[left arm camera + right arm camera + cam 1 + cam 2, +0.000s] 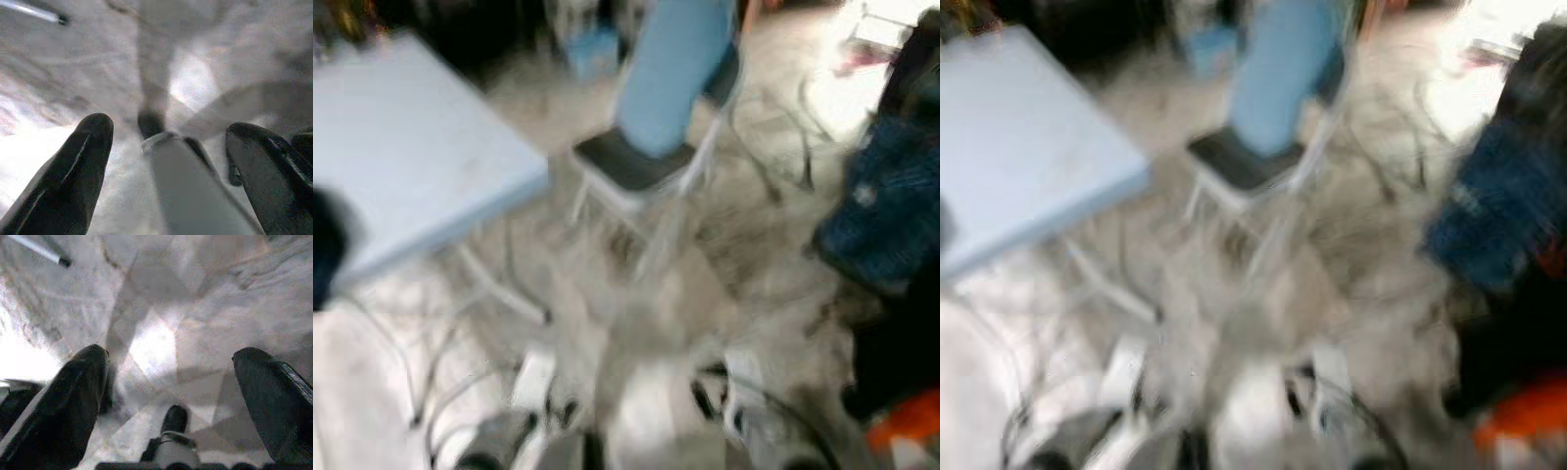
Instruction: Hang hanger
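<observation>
Left claw (166, 147) spread over floor (73, 73) (hanger unidentifiable).

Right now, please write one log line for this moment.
view: blurred | ahead: chair, table | left hand: open, empty | right hand: open, empty

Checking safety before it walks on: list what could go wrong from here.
1. The chair with the blue back stands straight ahead with the table close beside it, so the robot may clip a leg in passing.
2. The head views are blurred, so judging gaps is likely unreliable.
3. Both grippers, left and right, are open and hold nothing above the pale floor; no hanger can be made out, so the task may stall.
</observation>
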`<state>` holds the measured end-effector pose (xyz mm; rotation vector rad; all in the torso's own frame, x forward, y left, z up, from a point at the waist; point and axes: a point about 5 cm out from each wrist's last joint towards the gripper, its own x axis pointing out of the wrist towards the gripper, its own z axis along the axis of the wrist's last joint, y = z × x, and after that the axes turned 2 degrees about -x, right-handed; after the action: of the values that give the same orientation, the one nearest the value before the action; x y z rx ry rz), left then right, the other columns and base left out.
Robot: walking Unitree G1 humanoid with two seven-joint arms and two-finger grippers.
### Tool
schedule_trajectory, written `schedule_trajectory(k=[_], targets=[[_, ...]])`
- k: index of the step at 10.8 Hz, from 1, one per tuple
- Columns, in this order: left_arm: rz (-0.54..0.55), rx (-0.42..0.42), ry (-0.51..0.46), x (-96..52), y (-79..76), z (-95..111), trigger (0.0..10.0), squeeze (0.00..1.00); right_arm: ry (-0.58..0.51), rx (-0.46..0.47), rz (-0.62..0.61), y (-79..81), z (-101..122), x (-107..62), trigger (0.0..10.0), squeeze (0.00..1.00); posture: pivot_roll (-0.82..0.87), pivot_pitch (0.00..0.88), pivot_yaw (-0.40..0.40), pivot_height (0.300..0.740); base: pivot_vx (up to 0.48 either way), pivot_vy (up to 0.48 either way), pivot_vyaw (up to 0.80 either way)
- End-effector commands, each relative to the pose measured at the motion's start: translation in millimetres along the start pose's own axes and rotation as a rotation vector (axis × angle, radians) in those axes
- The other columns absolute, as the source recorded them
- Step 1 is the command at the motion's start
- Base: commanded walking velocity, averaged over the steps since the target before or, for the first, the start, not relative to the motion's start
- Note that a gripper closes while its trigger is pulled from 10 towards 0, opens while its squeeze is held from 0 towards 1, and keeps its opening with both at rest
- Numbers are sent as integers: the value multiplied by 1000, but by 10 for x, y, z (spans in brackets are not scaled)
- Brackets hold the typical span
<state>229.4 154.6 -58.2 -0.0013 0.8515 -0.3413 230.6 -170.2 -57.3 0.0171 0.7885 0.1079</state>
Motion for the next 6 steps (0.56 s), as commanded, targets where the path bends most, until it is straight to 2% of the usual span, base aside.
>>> schedule_trajectory(k=[1,2,3,4,5,6], targets=[[-56,-14,-127,-4,42,275,10000,0,-35,28,-2,-53,32,-11,10000,0,-107,120,5,740,0,0,0],[-122,12,-185,-20,49,408,10000,0,-142,48,-21,-117,211,-15,10000,0,-108,122,-3,740,0,0,0],[-126,53,-231,-36,70,505,10000,0,-249,44,-56,-188,378,-39,10000,0,-111,121,-4,740,0,0,0],[-129,58,-324,-59,83,672,10000,0,-393,11,-137,-324,624,-124,10000,0,-121,116,9,740,0,0,0],[-124,58,-355,-68,85,713,10000,0,-425,2,-154,-347,670,-150,10000,0,-126,113,15,740,0,0,0],[-63,118,-445,-94,82,850,10000,0,-489,13,-213,-424,761,-223,10000,0,-132,114,21,740,0,0,0]])
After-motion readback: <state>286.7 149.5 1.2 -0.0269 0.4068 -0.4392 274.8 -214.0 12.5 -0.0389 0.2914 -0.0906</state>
